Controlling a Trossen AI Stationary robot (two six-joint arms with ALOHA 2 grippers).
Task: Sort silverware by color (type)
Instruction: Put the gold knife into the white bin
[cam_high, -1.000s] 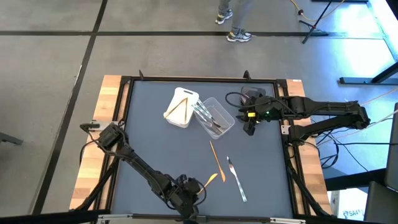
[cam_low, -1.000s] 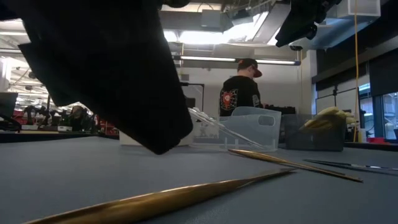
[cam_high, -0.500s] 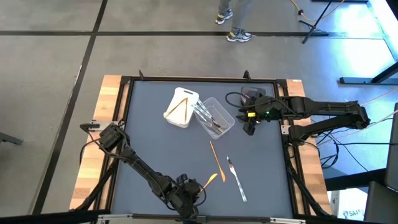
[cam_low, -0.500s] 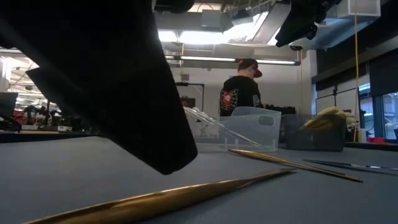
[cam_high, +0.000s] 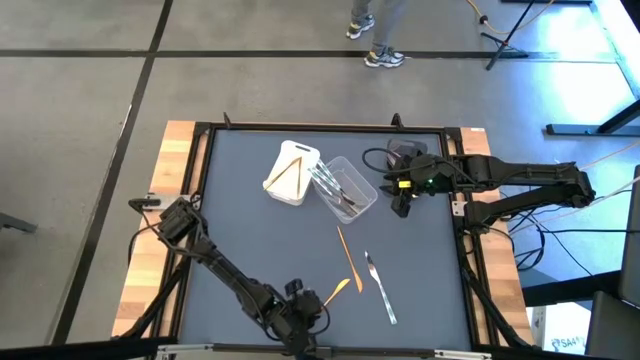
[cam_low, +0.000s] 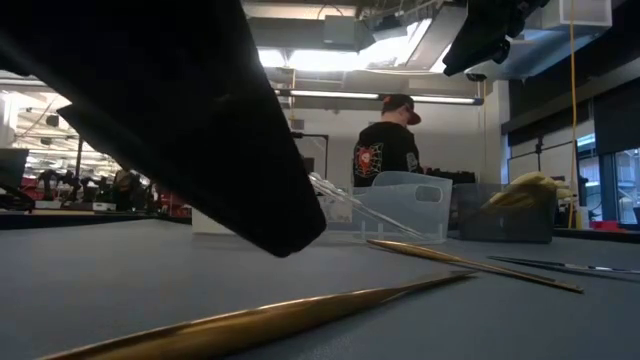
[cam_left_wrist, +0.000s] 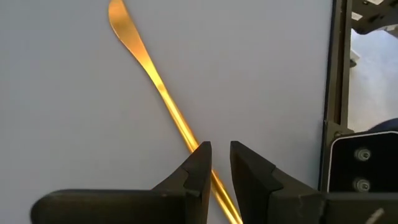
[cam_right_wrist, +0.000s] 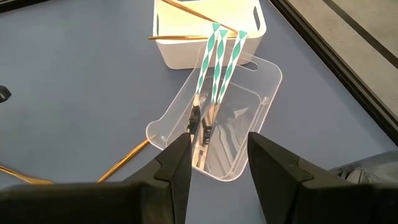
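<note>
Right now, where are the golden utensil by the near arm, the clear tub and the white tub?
golden utensil (cam_left_wrist: 158, 87), left wrist view, mid handle.
clear tub (cam_right_wrist: 268, 74), right wrist view, far rim.
white tub (cam_high: 306, 154), high view, rim corner.

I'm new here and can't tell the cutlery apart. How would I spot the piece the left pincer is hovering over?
Start at the dark table and go to its near edge, where the left pincer hangs. Between its narrowly parted fingers lies a golden-yellow spoon. It lies lowest of the three loose pieces, beside a straight golden stick and a silver-grey knife.
</note>
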